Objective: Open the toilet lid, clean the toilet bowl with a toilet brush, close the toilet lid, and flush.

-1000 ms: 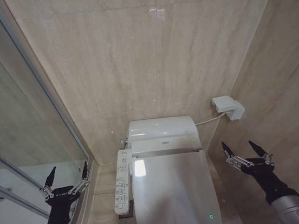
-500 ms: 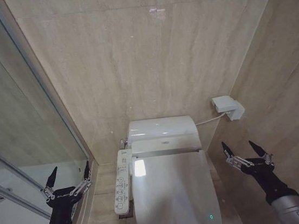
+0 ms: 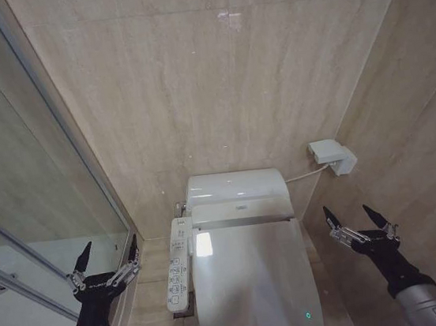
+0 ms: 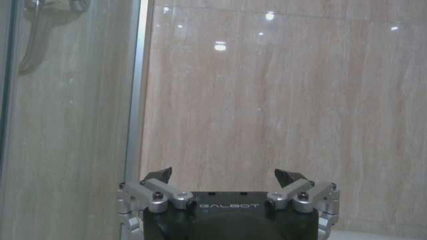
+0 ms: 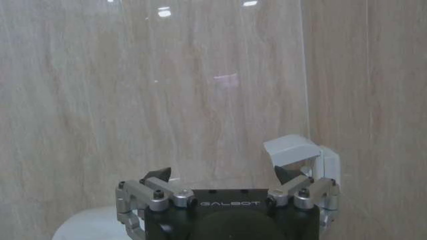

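Observation:
The toilet lid (image 3: 253,286) is glossy white and lies shut over the toilet bowl, which is hidden beneath it. The toilet brush is out of view. My left gripper (image 3: 110,248) hovers open beside the shower's glass edge, to the left of the toilet and apart from it. In the left wrist view the left gripper (image 4: 223,175) faces the beige wall with nothing between its fingers. My right gripper (image 3: 346,214) hangs open to the right of the toilet, near the side wall. The right gripper (image 5: 221,174) holds nothing in its wrist view either.
A white control panel (image 3: 179,263) runs along the toilet's left side. The glass shower door (image 3: 37,177) and its metal frame (image 4: 135,90) stand close on the left. A white wall box (image 3: 332,155) with a cable sits on the right wall. Tiled walls close in behind and to the right.
My left gripper has shifted slightly to the right, toward the toilet. The right gripper and the lid have not moved.

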### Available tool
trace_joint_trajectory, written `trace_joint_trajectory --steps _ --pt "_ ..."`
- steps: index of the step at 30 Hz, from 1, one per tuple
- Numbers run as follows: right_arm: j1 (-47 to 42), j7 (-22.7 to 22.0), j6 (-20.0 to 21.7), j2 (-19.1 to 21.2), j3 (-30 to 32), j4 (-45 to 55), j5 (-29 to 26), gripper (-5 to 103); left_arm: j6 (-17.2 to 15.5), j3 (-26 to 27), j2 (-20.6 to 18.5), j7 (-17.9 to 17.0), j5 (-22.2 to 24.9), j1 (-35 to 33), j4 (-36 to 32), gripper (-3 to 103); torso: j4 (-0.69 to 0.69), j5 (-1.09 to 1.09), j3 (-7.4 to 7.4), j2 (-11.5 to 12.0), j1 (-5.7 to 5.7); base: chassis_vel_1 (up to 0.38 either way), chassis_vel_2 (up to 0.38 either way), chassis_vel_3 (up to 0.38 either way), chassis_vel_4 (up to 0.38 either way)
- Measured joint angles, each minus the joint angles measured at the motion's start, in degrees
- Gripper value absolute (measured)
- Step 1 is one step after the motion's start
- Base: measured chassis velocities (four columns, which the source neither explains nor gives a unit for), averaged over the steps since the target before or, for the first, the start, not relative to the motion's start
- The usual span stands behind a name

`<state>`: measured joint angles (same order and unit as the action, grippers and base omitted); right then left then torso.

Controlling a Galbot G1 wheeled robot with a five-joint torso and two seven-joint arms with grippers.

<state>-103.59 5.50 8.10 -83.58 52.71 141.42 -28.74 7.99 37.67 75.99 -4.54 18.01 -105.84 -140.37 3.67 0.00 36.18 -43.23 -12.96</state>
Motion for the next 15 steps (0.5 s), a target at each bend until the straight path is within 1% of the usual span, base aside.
trace_joint_trajectory --steps 15 --pt "0.0 0.0 0.0 0.0 0.0 0.0 0.0 100 0.0 0.0 0.0 0.0 0.0 0.0 0.0 100 0.0 0.0 0.0 0.0 0.0 0.0 0.0 0.0 0.0"
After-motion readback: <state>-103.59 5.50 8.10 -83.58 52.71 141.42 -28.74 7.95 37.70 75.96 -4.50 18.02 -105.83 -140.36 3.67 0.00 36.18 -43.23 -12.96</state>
